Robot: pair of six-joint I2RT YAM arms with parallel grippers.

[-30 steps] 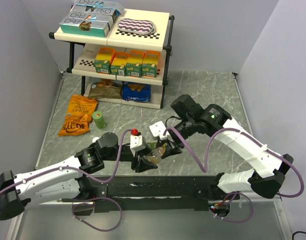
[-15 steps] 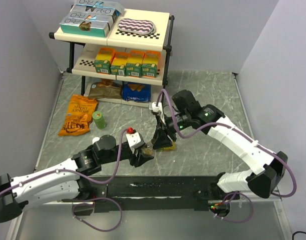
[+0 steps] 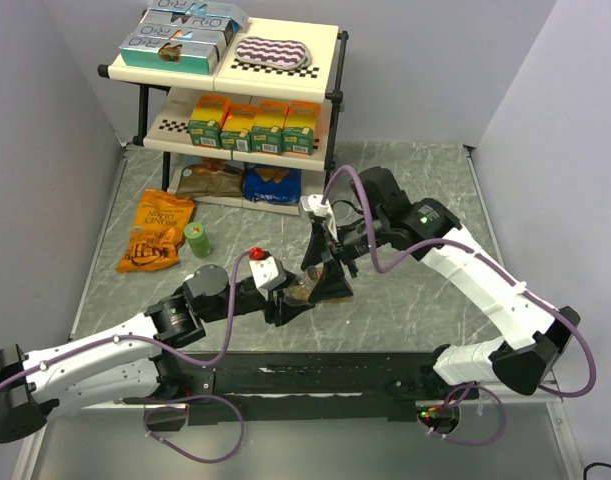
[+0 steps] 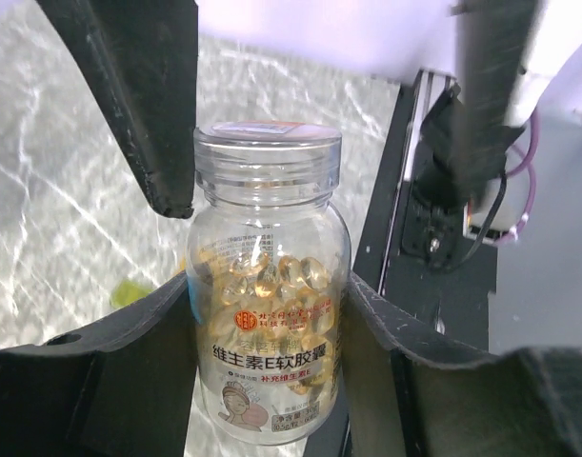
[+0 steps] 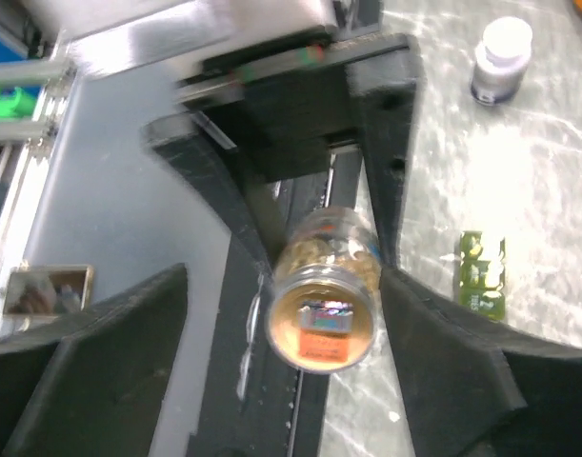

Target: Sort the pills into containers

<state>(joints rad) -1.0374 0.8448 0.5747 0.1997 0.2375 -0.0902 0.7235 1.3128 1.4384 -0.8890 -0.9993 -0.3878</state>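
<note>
From above, the left gripper (image 3: 289, 303) is pinching the pill bottle (image 3: 303, 293), and the right gripper (image 3: 325, 278) is hanging spread over it. In the left wrist view, the cap (image 4: 267, 143) is sitting on. In the right wrist view, the containers (image 5: 481, 276) are lying just beside the bottle. The right gripper should be centring on the cap before it closes and twists.

White arm shells (image 3: 485, 285); black joints (image 3: 175, 318); black fingers (image 4: 90, 371); purple cables (image 3: 330, 185).

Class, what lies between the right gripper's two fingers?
The clear capsule bottle, held by the left gripper; the right wrist view shows it.
</note>
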